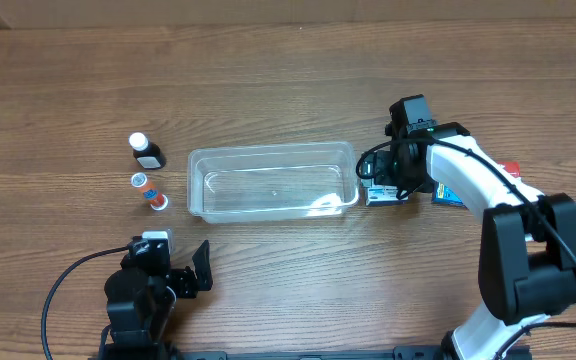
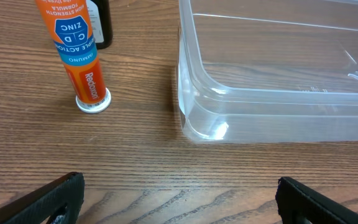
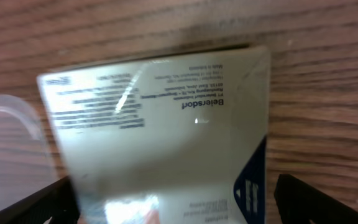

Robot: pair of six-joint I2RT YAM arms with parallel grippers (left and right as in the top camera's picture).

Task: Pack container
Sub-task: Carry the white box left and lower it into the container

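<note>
The container (image 1: 273, 180) is a clear plastic tub in the middle of the table, with nothing in it; its near corner shows in the left wrist view (image 2: 197, 118). My right gripper (image 1: 384, 186) is just off the tub's right end, open, its fingers (image 3: 173, 202) straddling a white box with a blue corner (image 3: 160, 118). The left finger is at the box's edge and a small gap shows at the right finger. My left gripper (image 1: 190, 272) is open and empty (image 2: 179, 199) in front of the tub's left end.
An orange tube (image 1: 150, 191) lies left of the tub, also in the left wrist view (image 2: 79, 56). A dark bottle (image 1: 148, 151) stands behind it. A blue box (image 1: 447, 195) and a red and white box (image 1: 511, 167) lie under my right arm.
</note>
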